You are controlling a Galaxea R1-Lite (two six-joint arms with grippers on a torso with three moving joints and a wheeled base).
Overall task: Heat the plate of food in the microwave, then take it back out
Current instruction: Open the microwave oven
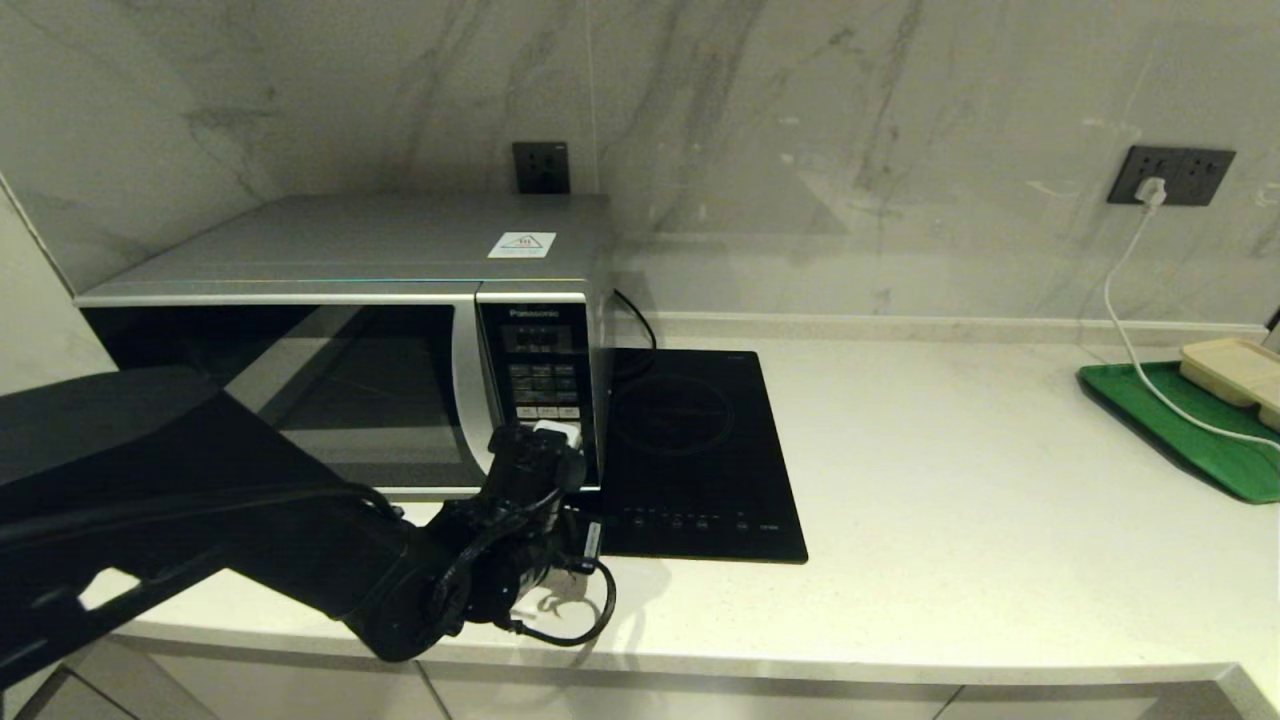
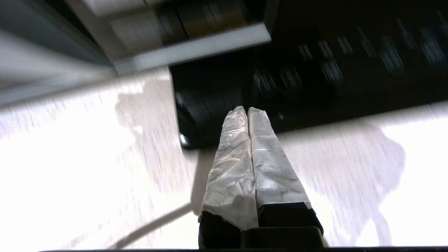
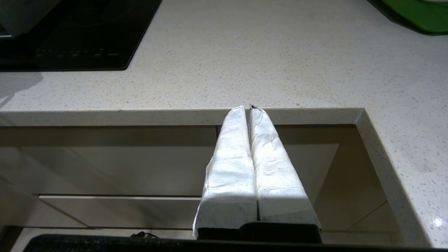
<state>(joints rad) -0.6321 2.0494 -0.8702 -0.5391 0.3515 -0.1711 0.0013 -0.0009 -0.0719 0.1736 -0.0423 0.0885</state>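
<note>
1. One thing is staying out of sight: the plate of food, with the microwave (image 1: 340, 330) door sitting closed and its dark glass showing only reflections.
2. The left gripper (image 1: 556, 436), clenched and empty, is hovering at the microwave's keypad corner, beside the black cooktop (image 1: 690, 460).
3. The right gripper (image 3: 249, 108), clenched too, is hanging below the counter (image 3: 266, 63) edge, well right of the microwave.
4. A green tray (image 1: 1180, 425) is lying far right, partly cut off.

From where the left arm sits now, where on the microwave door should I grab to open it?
Probably the curved silver handle strip on the door's right edge, beside the keypad panel, approached from the front. It runs upright, so set the fingers either side of it. The microwave door is shut. The left gripper, shut, sits low by the keypad; the right gripper, shut, hangs off the counter edge.
</note>
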